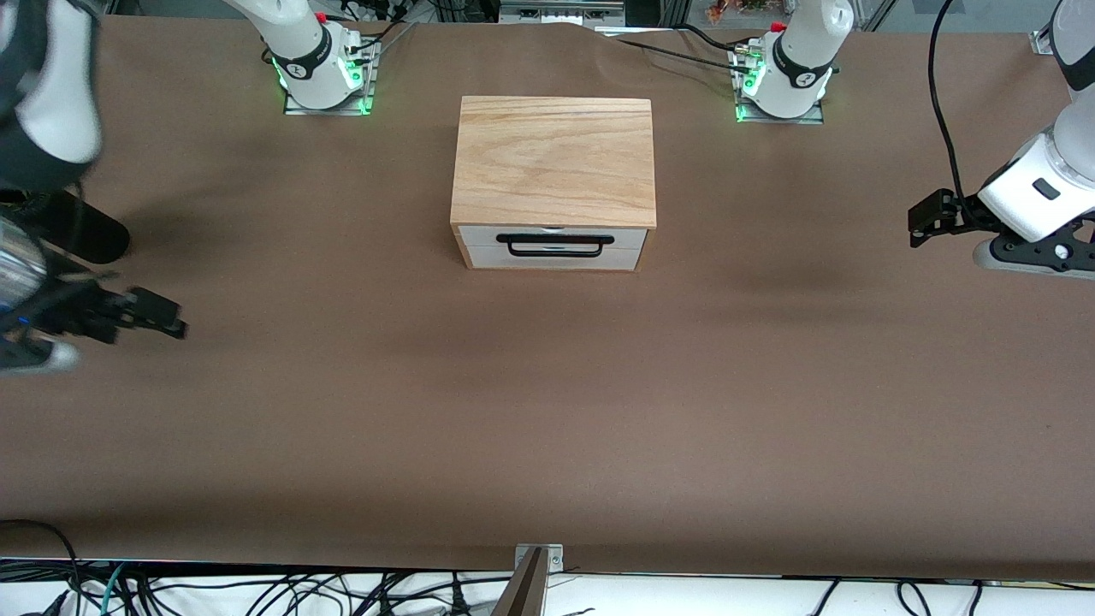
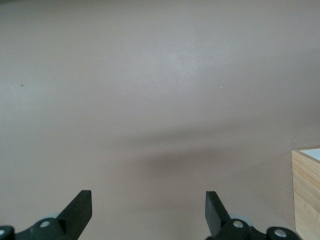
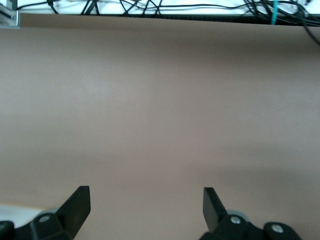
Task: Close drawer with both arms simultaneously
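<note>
Your drawer (image 1: 553,247) sits pushed into its wooden box casing (image 1: 554,161), the white front panel flush with the casing's face and the black wire handle (image 1: 554,245) lying across that panel. The casing stands on the brown table (image 1: 547,411) midway between the two arm bases.

Your left gripper (image 1: 928,219) hangs over bare table toward the left arm's end, well apart from the casing. In the left wrist view its fingers (image 2: 80,209) stand wide apart with nothing between them; only table surface lies ahead of the fingertips, and a corner of the casing (image 2: 306,192) shows off to one side of one finger.

Your right gripper (image 1: 154,313) hangs over bare table toward the right arm's end, likewise well apart from the casing. In the right wrist view its fingers (image 3: 77,205) are spread wide and empty; ahead of the fingertips lies open table up to its edge, where a tangle of black cables (image 3: 150,7) runs along.

Neither gripper touches the drawer or its handle.
</note>
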Action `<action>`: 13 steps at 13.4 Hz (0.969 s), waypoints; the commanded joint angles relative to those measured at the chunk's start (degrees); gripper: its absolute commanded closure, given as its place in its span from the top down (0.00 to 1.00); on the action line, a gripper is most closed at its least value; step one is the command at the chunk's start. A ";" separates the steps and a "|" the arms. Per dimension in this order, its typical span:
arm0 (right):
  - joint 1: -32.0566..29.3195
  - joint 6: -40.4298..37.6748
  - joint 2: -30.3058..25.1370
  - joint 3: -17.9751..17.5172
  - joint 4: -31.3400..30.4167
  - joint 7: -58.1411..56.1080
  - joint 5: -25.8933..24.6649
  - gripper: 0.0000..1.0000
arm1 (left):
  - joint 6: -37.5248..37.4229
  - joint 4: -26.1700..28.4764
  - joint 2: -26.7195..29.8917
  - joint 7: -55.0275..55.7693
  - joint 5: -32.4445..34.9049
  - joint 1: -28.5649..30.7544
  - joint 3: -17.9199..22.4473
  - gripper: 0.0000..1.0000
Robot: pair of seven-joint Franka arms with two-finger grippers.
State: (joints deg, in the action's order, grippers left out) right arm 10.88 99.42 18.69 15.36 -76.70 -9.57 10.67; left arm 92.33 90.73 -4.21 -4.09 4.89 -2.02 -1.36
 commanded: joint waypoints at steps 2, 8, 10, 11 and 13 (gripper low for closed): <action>-5.15 1.47 -11.03 -2.79 -12.68 -8.87 -2.74 1.00 | 1.10 1.20 1.49 -1.80 1.61 1.22 0.04 1.00; -8.16 0.95 -12.54 -6.83 -12.51 -8.97 -12.41 1.00 | 1.19 0.50 1.31 -1.19 1.70 1.05 0.04 1.00; -8.33 0.69 -11.67 -6.75 -11.38 -9.58 -12.60 1.00 | 0.84 0.41 1.31 -1.10 1.44 1.49 0.04 1.00; -8.25 0.34 -11.31 -6.66 -11.02 -9.59 -12.51 1.00 | 0.57 0.32 1.23 -1.10 1.44 1.93 0.04 1.00; -7.90 0.34 -11.22 -6.83 -11.02 -9.50 -12.77 1.00 | 0.48 0.32 1.23 -1.10 1.44 2.02 -0.05 1.00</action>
State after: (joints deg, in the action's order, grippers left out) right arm 3.73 99.59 7.89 9.49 -87.33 -18.67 -1.12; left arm 93.26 90.94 -3.80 -4.32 4.91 -0.58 -0.99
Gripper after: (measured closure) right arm 0.000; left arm 0.000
